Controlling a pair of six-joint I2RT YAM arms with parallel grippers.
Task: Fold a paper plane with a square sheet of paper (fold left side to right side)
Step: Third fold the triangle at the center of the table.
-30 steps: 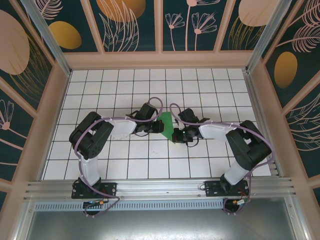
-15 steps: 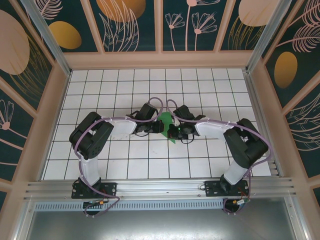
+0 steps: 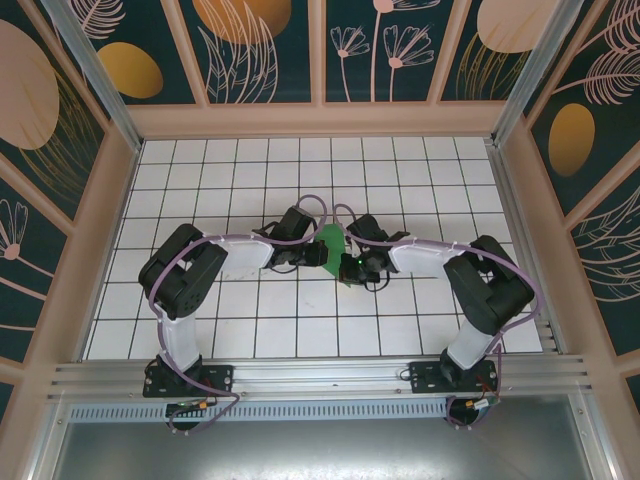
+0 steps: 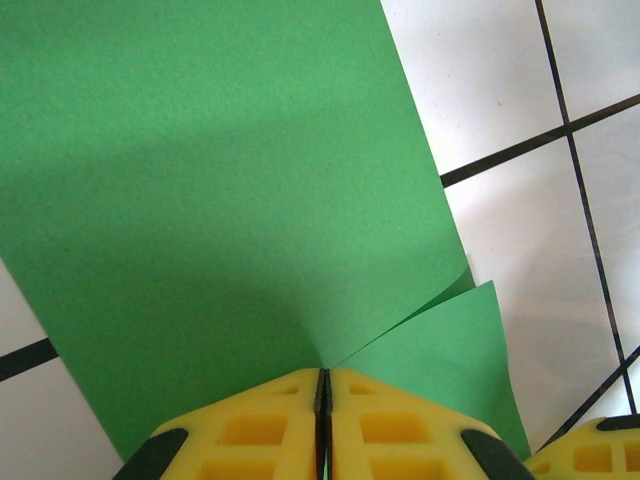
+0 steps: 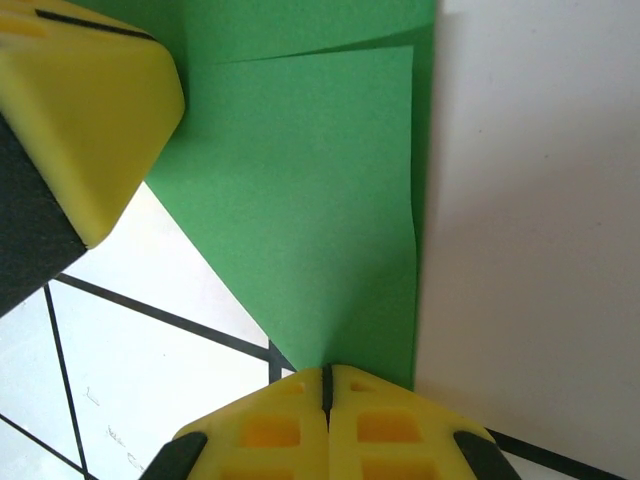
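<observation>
One square sheet of paper (image 3: 331,243), already partly folded, is seen on the tiled table (image 3: 250,320) between the two arms. Its long axis runs roughly from 12 to 6 o'clock in the top view. The left gripper (image 3: 318,256) is set at its 9 o'clock edge and the right gripper (image 3: 352,268) at about its 5 o'clock corner, so both are equally near.

In the left wrist view the jaws are seen pressed together, with a flap edge of the sheet running into their seam. In the right wrist view the jaws are likewise closed tight, and the sheet's lower point reaches their tips. Whether paper is pinched or merely pressed down cannot be told.

Counted: one sheet, two overlapping layers, two grippers. The coming crease is judged to go toward 5 o'clock.
</observation>
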